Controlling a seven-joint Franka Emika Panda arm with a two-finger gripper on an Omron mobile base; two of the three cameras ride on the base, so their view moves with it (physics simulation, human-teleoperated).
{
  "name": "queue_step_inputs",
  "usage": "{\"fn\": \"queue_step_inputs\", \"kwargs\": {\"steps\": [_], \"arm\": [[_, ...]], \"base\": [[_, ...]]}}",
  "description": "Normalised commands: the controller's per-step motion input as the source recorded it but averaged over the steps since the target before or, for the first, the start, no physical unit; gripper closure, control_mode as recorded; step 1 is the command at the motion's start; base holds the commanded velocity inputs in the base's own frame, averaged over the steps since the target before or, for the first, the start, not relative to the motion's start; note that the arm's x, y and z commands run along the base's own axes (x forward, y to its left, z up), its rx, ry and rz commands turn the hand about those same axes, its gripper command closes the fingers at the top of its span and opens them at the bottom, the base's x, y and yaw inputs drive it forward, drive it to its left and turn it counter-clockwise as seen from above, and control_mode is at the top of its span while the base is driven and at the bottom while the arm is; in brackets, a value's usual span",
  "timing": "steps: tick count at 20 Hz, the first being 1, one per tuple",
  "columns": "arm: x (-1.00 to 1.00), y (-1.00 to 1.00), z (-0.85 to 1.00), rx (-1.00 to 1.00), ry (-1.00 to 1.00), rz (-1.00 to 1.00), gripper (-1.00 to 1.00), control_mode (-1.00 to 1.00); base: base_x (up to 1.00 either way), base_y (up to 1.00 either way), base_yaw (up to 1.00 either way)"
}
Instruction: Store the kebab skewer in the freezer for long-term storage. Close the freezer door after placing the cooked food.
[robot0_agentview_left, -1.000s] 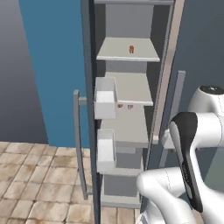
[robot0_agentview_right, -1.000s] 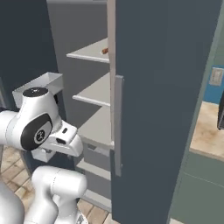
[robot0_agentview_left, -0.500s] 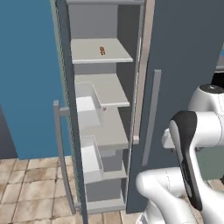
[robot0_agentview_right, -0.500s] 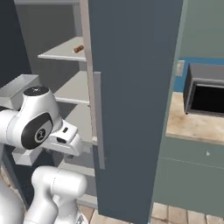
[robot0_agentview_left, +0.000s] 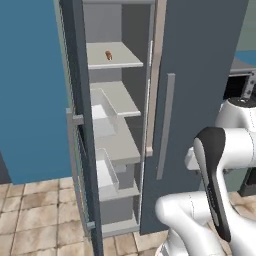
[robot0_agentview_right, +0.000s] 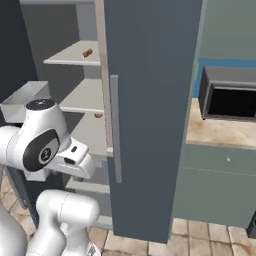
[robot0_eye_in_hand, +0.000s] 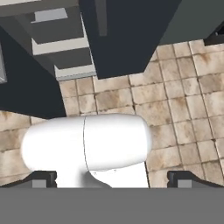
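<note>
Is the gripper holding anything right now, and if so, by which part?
Nothing is held. The gripper is open and empty over the floor tiles, and the kebab skewer already lies on an upper freezer shelf.

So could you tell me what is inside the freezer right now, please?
The skewer lies on the top shelf of the freezer. The lower shelves look mostly bare, with a small brown item on one of them, though the open door covers their left side.

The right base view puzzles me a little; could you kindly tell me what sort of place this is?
Most likely a simulated kitchen: a tall freezer stands open showing its shelves, a microwave sits on a counter, and the floor is tiled.
</note>
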Motion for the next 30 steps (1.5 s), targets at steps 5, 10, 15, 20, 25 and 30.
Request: {"fn": "queue_step_inputs", "kwargs": {"steps": [5,10,15,20,25,30], "arm": [[0.0,0.0,0.0,0.0,0.0,0.0,-1.0,1.0],[0.0,0.0,0.0,0.0,0.0,0.0,-1.0,1.0],[0.0,0.0,0.0,0.0,0.0,0.0,-1.0,1.0],[0.0,0.0,0.0,0.0,0.0,0.0,-1.0,1.0],[0.0,0.0,0.0,0.0,0.0,0.0,-1.0,1.0],[0.0,0.0,0.0,0.0,0.0,0.0,-1.0,1.0]], "base": [[-0.28,0.49,-0.06],[-0.2,0.49,0.0],[-0.19,0.45,0.0],[-0.08,0.1,0.04],[0.0,0.0,0.12],[-0.07,0.0,0.13]]}}
